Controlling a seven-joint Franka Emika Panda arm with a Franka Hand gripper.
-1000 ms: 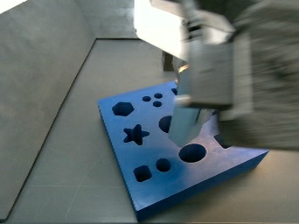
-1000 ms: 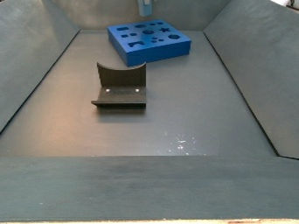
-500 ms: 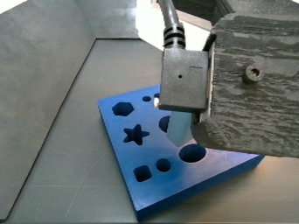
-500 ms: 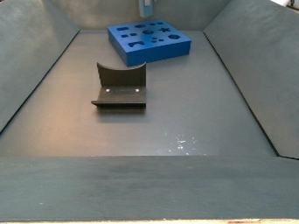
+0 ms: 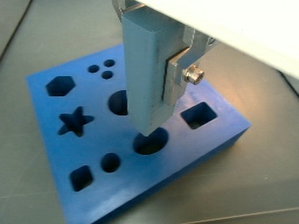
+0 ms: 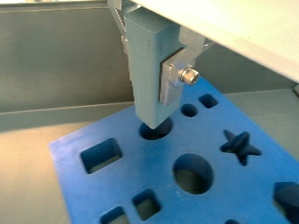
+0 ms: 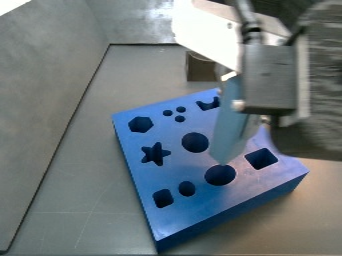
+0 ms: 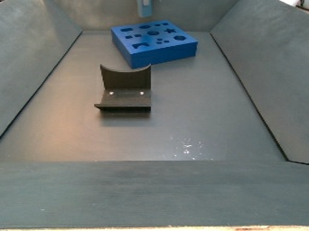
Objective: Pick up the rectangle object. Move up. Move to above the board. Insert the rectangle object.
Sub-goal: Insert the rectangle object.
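A: Above the board point(image 5: 70, 92), in both wrist views, the rectangle object point(image 5: 149, 74) is seen hanging upright, clamped by the gripper point(image 5: 158, 66). One silver finger point(image 5: 177, 74) with a screw is pressed flat to the bar's side; the opposite finger is hidden behind the bar.

B: Noted. The bar's lower end is placed over an oval hole point(image 6: 156, 131) near the edge of the board point(image 6: 233, 188); whether it is touching the rim cannot be told. The star, hexagon and square holes are made out clearly in these close views and in the nearer side view.

A: In a side view, the bar point(image 7: 235, 120) is shown slightly tilted, with its tip just above the slab point(image 7: 160, 215), and the gripper body point(image 7: 271, 75) is blurred above it.

B: In a side view taken from farther off, the board point(image 8: 151, 41) is seen small at the far end of the floor point(image 8: 182, 126). Only a sliver of the bar point(image 8: 145, 7) is caught at the top edge; the gripper itself is cut off there.

A: The fixture point(image 8: 122, 90) is recorded whole only in that view, well apart from the board, nearer the camera.

B: The floor is dark grey, bounded by sloping grey walls point(image 8: 31, 81); a faint glossy patch is seen on it.
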